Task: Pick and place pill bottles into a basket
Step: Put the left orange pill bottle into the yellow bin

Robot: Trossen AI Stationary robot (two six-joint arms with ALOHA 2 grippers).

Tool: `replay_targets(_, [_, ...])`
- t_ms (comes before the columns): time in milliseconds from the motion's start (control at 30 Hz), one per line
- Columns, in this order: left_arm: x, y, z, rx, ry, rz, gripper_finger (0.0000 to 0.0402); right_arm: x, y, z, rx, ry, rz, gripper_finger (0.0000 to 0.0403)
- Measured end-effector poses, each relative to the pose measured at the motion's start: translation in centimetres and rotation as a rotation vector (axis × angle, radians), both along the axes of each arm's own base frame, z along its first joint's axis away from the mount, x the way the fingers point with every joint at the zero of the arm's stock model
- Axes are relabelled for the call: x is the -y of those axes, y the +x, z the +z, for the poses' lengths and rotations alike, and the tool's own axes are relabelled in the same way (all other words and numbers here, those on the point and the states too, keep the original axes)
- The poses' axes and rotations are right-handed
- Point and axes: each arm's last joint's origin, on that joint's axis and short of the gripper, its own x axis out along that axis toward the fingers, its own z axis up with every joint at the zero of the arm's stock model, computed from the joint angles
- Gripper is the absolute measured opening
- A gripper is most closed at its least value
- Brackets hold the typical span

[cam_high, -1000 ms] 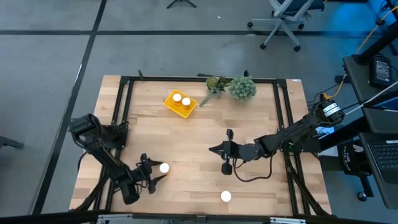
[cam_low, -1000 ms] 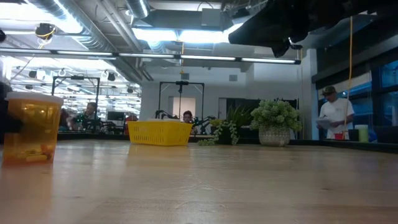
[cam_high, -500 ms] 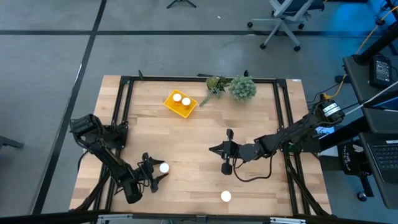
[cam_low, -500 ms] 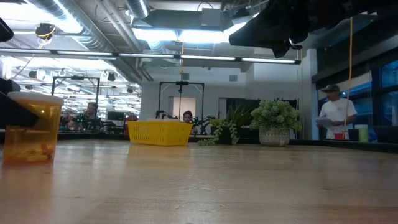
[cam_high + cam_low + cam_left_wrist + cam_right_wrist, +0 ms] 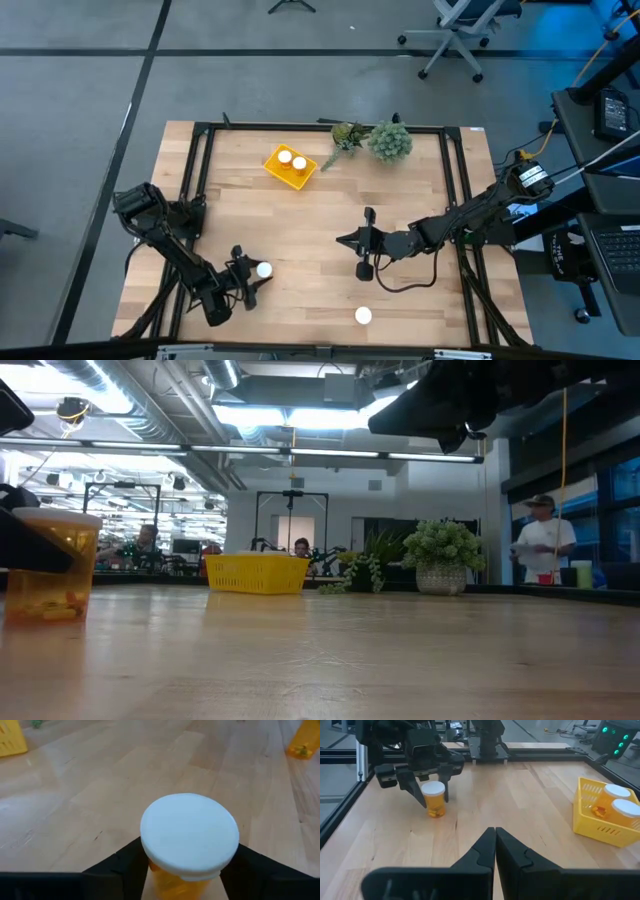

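A pill bottle (image 5: pixel 263 270) with a white cap and orange body stands upright on the table near the front left. It also shows in the left wrist view (image 5: pixel 190 832), the right wrist view (image 5: pixel 434 798) and the low view (image 5: pixel 50 565). My left gripper (image 5: pixel 250 273) is open, with one finger on each side of the bottle's body. A second bottle (image 5: pixel 363 316) stands near the front edge. The yellow basket (image 5: pixel 283 173) at the far side holds two bottles (image 5: pixel 615 800). My right gripper (image 5: pixel 495 832) is shut and empty above mid-table.
Two green plant clumps (image 5: pixel 378 138) stand at the table's far edge, right of the basket. A black frame (image 5: pixel 200 180) runs around the tabletop. People show in the room beyond the table (image 5: pixel 545 545).
My left gripper has moved a little toward the table's right, onto the near-left bottle, so its fingers now reach farther along the bottle's sides. The bottle has stayed in place.
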Motion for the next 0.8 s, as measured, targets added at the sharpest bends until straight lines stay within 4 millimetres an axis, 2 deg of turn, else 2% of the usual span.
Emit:
replay_targets(133, [0.1,0.0,0.0,0.004,-0.008,-0.002,0.0189,0.0,0.0,0.0,-0.004,-0.002,0.0,0.0016])
replay_targets(533, [0.6,0.4,0.6,0.017,0.039,-0.062,0.0199,0.0,0.0,0.0,-0.004,-0.001,0.0,0.0016])
replay_targets(800, [0.5,0.3,4.1,0.048,0.041,-0.121,0.0199,0.0,0.0,0.0,-0.004,0.003,-0.002,0.0016])
